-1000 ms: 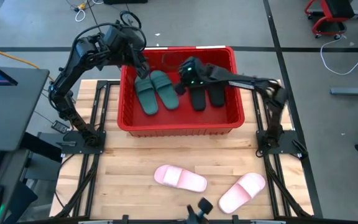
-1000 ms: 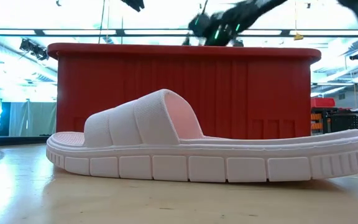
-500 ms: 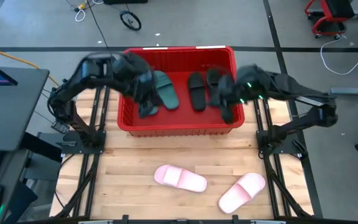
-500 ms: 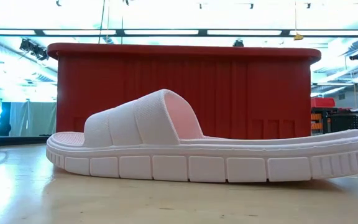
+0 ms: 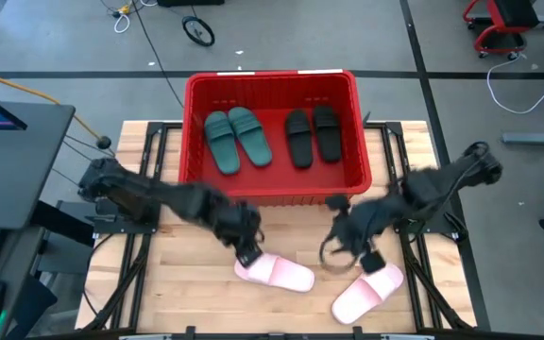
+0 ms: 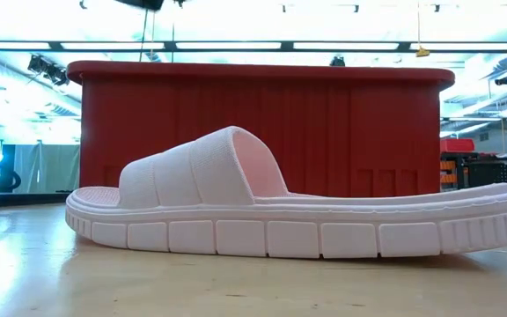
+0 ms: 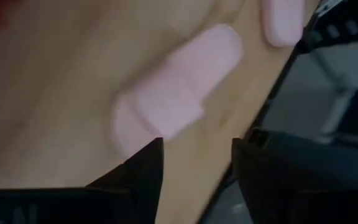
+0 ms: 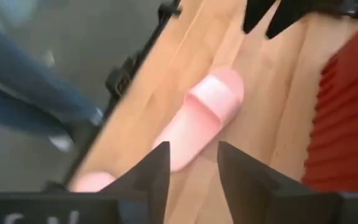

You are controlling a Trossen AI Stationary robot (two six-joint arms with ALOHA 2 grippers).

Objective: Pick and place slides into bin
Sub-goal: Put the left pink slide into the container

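Observation:
Two pale pink slides lie sole-down on the wooden table, one left [image 5: 274,271] [image 7: 173,99] [image 8: 201,118] and one right [image 5: 368,291] [image 7: 281,22]. My left gripper [image 5: 249,254] [image 7: 197,158] hovers open just short of the left slide's end. My right gripper [image 5: 359,257] [image 8: 192,163] is open above the table beside the right slide. Neither touches a slide. The red bin [image 5: 272,194] [image 6: 262,123] stands at the far side and holds two dark green slides [image 5: 237,138] and two black slides [image 5: 312,135], lying flat side by side.
Black frame rails [image 5: 144,227] run along both sides of the tabletop, under the arms. The bin's near wall [image 5: 272,198] stands just beyond both grippers. Bare wood [image 5: 206,302] lies left of the pink slides. A person's legs [image 8: 17,93] show beyond the right edge.
Both arms have left the bin, where the left was over the green slides and the right over the black ones. They have swung toward the table's near edge, the left coming down to the left pink slide and the right rising toward the right pink slide.

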